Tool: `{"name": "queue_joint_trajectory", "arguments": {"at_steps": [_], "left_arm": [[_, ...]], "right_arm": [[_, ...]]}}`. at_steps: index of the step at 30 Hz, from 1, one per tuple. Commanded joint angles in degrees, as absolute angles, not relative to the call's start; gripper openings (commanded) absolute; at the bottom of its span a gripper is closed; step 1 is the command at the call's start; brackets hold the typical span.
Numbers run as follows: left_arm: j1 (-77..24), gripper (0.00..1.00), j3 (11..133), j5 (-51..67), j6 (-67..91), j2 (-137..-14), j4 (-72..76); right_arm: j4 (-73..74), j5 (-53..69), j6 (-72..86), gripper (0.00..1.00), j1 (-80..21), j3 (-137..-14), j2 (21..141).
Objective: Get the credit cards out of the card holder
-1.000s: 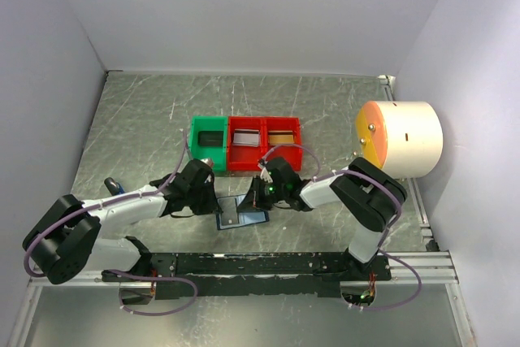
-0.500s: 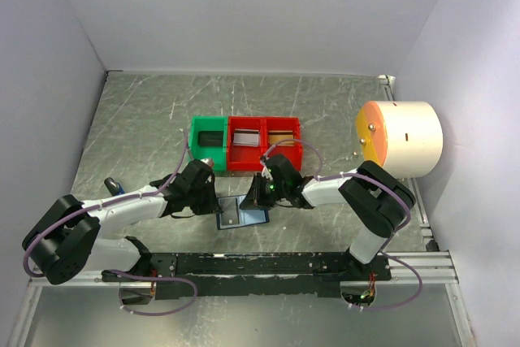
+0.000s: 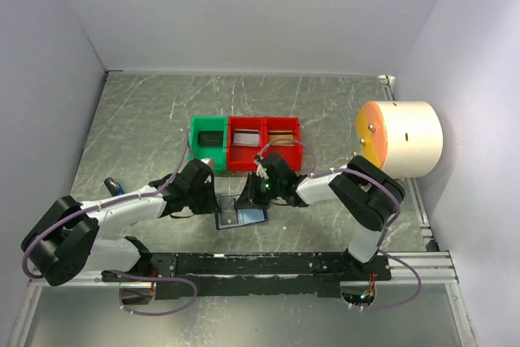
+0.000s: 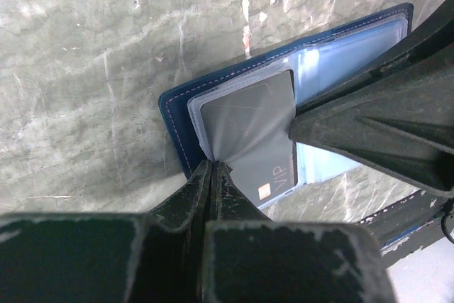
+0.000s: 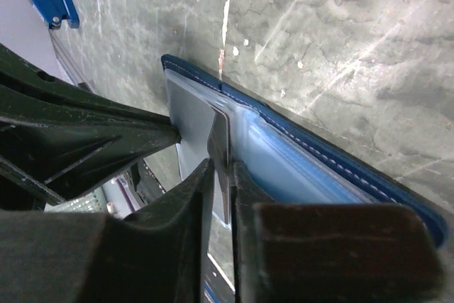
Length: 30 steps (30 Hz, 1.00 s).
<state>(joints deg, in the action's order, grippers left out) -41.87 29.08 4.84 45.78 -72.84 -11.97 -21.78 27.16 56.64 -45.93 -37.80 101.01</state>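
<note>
The navy card holder (image 3: 244, 218) lies open on the table between both arms. My left gripper (image 4: 211, 166) is shut, pinching the edge of its clear inner pocket (image 4: 213, 133). A grey credit card (image 4: 257, 127) marked VIP sits in that pocket. My right gripper (image 5: 221, 169) reaches in from the opposite side. Its fingers stand slightly apart with the card's edge (image 5: 222, 138) between them; a thin gap shows on one side. From above, both grippers (image 3: 213, 201) (image 3: 249, 194) meet over the holder.
Three small bins stand in a row behind the holder: a green bin (image 3: 209, 142) with a dark card, a red bin (image 3: 246, 141) with a silvery one, and another red bin (image 3: 282, 139) with a tan one. A white drum with an orange face (image 3: 400, 139) stands at the right.
My right gripper has shifted a little left over the holder and its fingers have parted slightly. The left gripper has kept its pinch and place.
</note>
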Motion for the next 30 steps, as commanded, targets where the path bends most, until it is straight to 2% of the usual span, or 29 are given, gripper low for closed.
{"name": "queue_joint_trajectory", "arguments": {"at_steps": [1,3,18,20,22,24,26,30], "left_arm": [[-42.4,0.07,27.8,6.8,45.0,-72.4,-10.0],[-42.4,0.07,28.0,6.4,45.1,-72.2,-10.3],[-42.4,0.07,28.7,2.6,44.7,-69.7,-14.4],[-42.4,0.12,29.0,3.0,44.3,-69.1,-14.3],[-42.4,0.22,29.7,3.4,44.1,-69.0,-14.8],[-42.4,0.29,30.6,4.2,43.8,-68.6,-14.8],[-42.4,0.31,31.4,4.8,43.8,-67.9,-14.3],[-42.4,0.36,32.3,5.7,44.4,-68.1,-13.5]], "right_arm": [[-29.0,28.8,59.0,0.09,-47.5,-36.7,101.8],[-28.9,28.8,58.9,0.00,-47.5,-36.6,100.7],[-18.8,22.9,56.0,0.00,-44.6,-33.2,94.4],[-18.9,23.3,55.7,0.00,-44.6,-33.3,94.2],[-19.2,24.3,55.5,0.00,-44.6,-33.7,94.7],[-20.0,24.9,55.7,0.05,-44.6,-34.0,95.4],[-21.4,25.6,56.2,0.09,-44.6,-33.9,96.1],[-23.1,26.5,57.2,0.11,-44.6,-33.5,97.5]]}}
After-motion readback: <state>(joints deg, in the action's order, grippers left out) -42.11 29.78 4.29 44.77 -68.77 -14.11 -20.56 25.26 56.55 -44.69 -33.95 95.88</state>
